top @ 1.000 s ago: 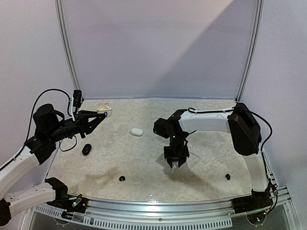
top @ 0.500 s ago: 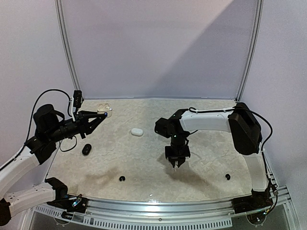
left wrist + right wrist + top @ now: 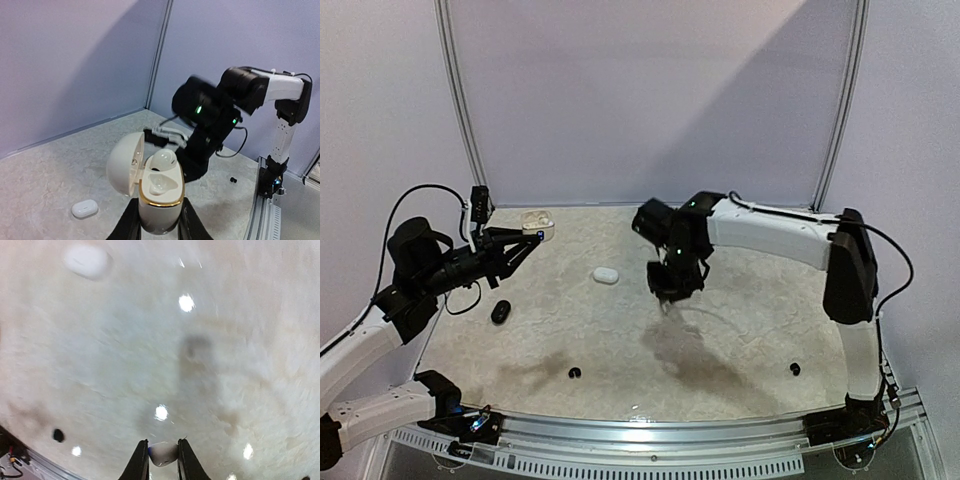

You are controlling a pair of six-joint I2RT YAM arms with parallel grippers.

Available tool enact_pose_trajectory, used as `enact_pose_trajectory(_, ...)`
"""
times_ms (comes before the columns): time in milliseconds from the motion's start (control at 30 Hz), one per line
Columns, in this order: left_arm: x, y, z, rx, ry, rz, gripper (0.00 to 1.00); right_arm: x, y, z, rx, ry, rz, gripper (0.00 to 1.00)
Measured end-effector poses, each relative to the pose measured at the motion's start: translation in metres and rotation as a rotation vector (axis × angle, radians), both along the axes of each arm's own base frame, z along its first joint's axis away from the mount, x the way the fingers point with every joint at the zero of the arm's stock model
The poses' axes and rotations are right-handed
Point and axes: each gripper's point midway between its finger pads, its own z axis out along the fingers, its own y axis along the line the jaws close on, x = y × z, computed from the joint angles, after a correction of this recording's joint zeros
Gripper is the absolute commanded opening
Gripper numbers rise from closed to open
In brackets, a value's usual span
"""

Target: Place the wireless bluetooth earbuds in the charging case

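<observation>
Near the far left corner of the table (image 3: 750,330) the left jaws are clamped on the open white charging case (image 3: 160,212), held aloft. Over the table's middle the right jaws, nearly closed, pinch a white earbud (image 3: 162,452); two black earbuds (image 3: 574,373) lie by the near edge.

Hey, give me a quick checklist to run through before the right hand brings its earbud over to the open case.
1. Is the earbud pinched in the right hand: ok.
2. Is the case gripped by the left hand: ok.
3. Is the lid open: ok.
4. Is a slot free: ok, and the other one holds a seated earbud.
5. Is the right hand lined up over the case: not ok, it is off to one side, apart from it.
6. Is the earbud turned to fit the slot: cannot tell.
</observation>
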Motion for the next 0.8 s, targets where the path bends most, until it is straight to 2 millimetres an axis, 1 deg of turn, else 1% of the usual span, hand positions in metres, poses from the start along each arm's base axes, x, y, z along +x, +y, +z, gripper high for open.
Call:
enact_pose_trajectory(33,-0.001,-0.001,0.004,-0.004,-0.02,-0.004,0.0,0.012,0.011,0.029,0.058,-0.092,0.019,0.0)
enact_pose_trajectory(100,-0.003,-0.004,0.012,-0.015,-0.061,-0.01,0.0,0.026,0.032,0.097,0.192,-0.287,0.059,0.0)
enact_pose_trajectory(133,-0.003,-0.006,0.016,-0.021,-0.081,-0.011,0.0,0.029,0.038,0.13,0.248,-0.385,0.077,0.0)
enact_pose_trajectory(167,-0.004,-0.007,0.02,-0.027,-0.105,-0.012,0.0,0.026,0.047,0.166,0.318,-0.478,0.102,0.0)
enact_pose_trajectory(200,-0.005,-0.009,0.023,-0.03,-0.119,-0.014,0.0,0.022,0.053,0.195,0.371,-0.553,0.122,0.0)
enact_pose_trajectory(267,-0.005,-0.011,0.027,-0.032,-0.149,-0.013,0.0,0.003,0.069,0.262,0.502,-0.73,0.179,0.0)
enact_pose_trajectory(333,-0.006,-0.014,0.03,-0.029,-0.177,-0.007,0.0,-0.019,0.086,0.313,0.612,-0.87,0.241,0.0)
enact_pose_trajectory(367,-0.006,-0.015,0.032,-0.026,-0.193,-0.006,0.0,-0.032,0.095,0.335,0.663,-0.938,0.279,0.0)
enact_pose_trajectory(400,-0.006,-0.016,0.034,-0.022,-0.208,-0.002,0.0,-0.044,0.105,0.352,0.708,-0.997,0.315,0.0)
enact_pose_trajectory(467,-0.007,-0.019,0.038,-0.013,-0.24,0.0,0.0,-0.069,0.124,0.376,0.766,-1.106,0.403,0.0)
enact_pose_trajectory(567,-0.01,-0.021,0.043,-0.005,-0.281,0.003,0.0,-0.089,0.147,0.386,0.809,-1.194,0.493,0.0)
enact_pose_trajectory(667,-0.012,-0.023,0.051,-0.006,-0.32,0.008,0.0,-0.09,0.163,0.379,0.807,-1.237,0.542,0.0)
enact_pose_trajectory(800,-0.015,-0.025,0.057,-0.01,-0.351,0.001,0.0,-0.087,0.177,0.364,0.788,-1.246,0.581,0.0)
